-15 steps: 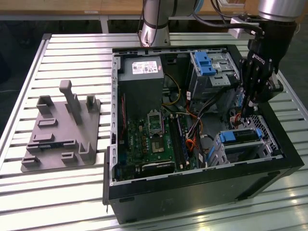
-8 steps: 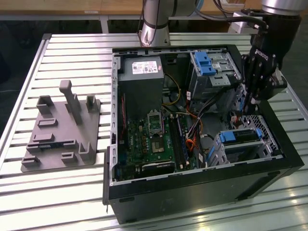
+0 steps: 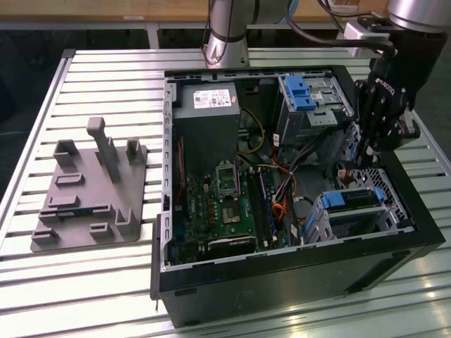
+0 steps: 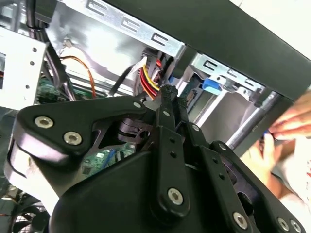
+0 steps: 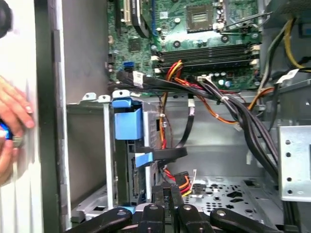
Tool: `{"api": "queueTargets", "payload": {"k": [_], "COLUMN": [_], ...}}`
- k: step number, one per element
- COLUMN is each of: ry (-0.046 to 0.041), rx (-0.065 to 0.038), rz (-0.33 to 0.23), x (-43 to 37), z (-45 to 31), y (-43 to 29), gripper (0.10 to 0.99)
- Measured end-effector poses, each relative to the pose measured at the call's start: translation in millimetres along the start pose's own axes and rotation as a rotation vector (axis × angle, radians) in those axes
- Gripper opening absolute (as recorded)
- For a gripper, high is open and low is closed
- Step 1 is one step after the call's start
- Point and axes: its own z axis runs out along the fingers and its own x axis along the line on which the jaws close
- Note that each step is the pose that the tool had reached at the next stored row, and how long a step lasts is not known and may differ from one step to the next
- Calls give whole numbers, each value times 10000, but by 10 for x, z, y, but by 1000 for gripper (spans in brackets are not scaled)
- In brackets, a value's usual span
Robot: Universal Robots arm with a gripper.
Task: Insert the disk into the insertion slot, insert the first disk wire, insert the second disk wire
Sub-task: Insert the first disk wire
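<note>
- Jaws of your gripper (image 5: 171,189) are pressed together beside the red and yellow wire plug (image 5: 183,180).
- Line it up straight with the disk (image 3: 356,199), then push softly.

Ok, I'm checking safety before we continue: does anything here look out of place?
A person's hand is right outside the computer case, near where the gripper hangs among the cables. Nothing inside looks spilled or damaged.
</note>
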Motion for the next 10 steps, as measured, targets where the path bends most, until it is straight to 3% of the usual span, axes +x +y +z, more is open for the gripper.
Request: {"api": "queueTargets", "payload": {"k": [2,10], "ry": [-178,-660], "rx": [-7,-24], "rz": [0,-1], "x": [34,178], "z": [6,13], "y": [-1,-6], "gripper": [173,173]}}
